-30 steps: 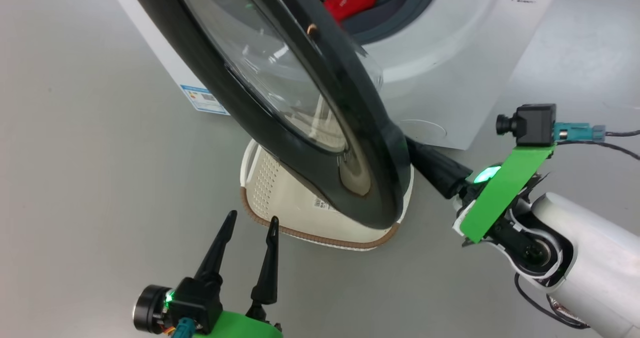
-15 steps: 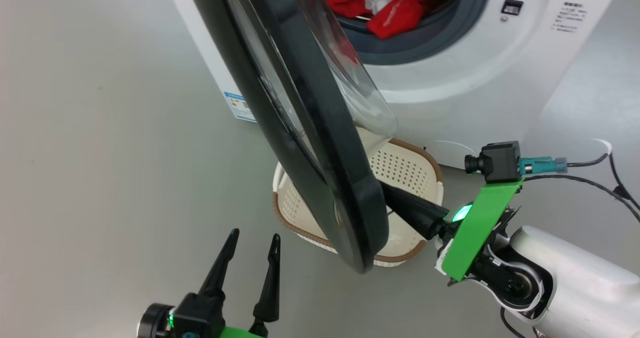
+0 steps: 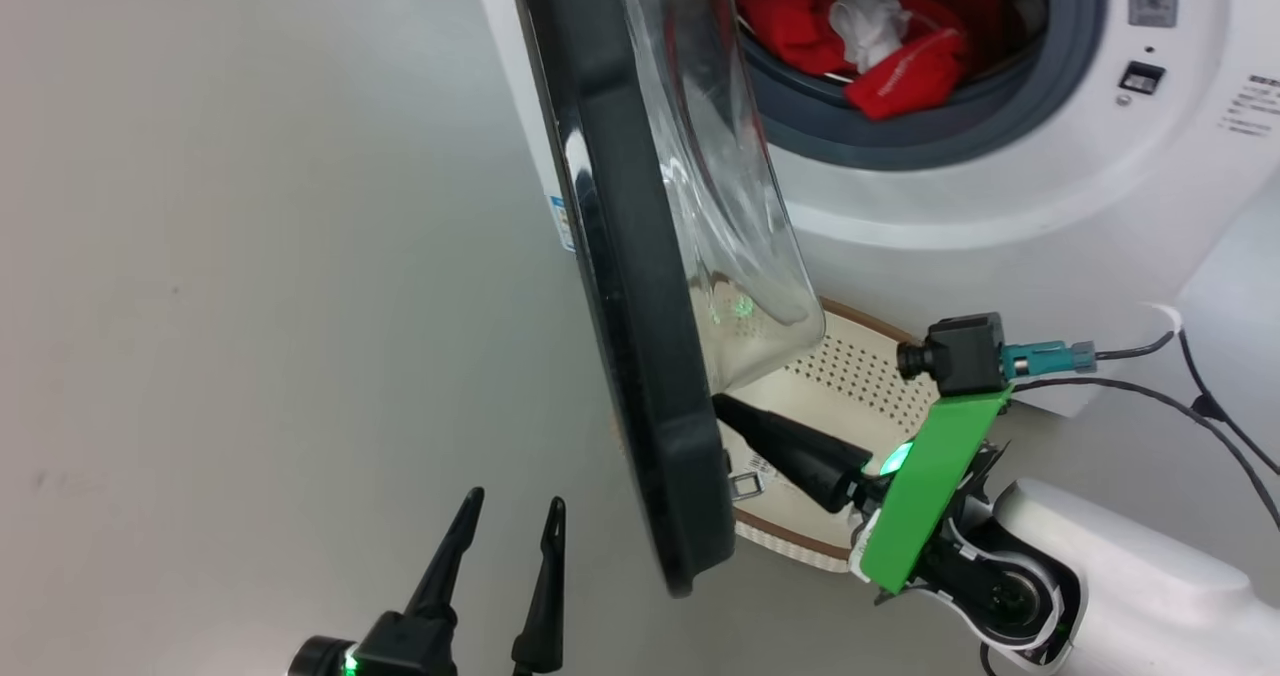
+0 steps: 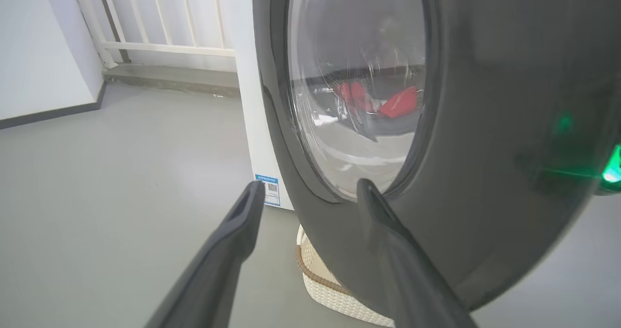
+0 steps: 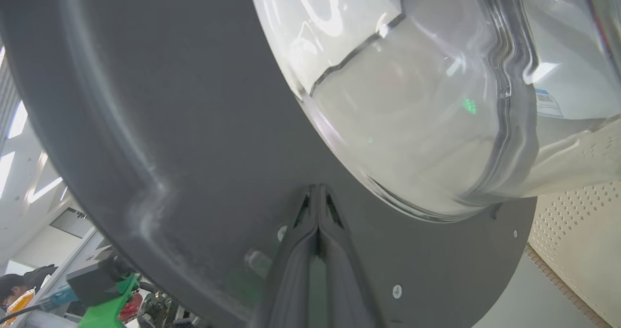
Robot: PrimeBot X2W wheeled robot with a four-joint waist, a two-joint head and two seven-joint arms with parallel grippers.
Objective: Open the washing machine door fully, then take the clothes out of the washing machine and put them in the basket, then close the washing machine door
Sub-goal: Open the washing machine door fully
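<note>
Washing machine door (image 3: 640, 356) was shoved wider frm inside by pinched-shut right gripper (image 3: 724, 408); left gripper (image 3: 516, 501) splayed outside; clothes (image 3: 900, 76) now exposed.

We see two long, tapering black fingers (image 3: 443, 566) on each arm's end, those of the left gripper (image 3: 515, 501) rising from a black block (image 3: 410, 646) with a small green light (image 3: 350, 664). Behind the right gripper (image 3: 722, 406) sits a flat, bright green bracket (image 3: 925, 496) carrying a small black box camera (image 3: 955, 356) with a teal plug (image 3: 1040, 359) and thin black cables (image 3: 1200, 401) (a green lamp (image 3: 897, 456) glows at the bracket's foot). The forearm (image 3: 1130, 596) beyond is a smooth, glossy white shell around a round black joint (image 3: 1010, 596).
</note>
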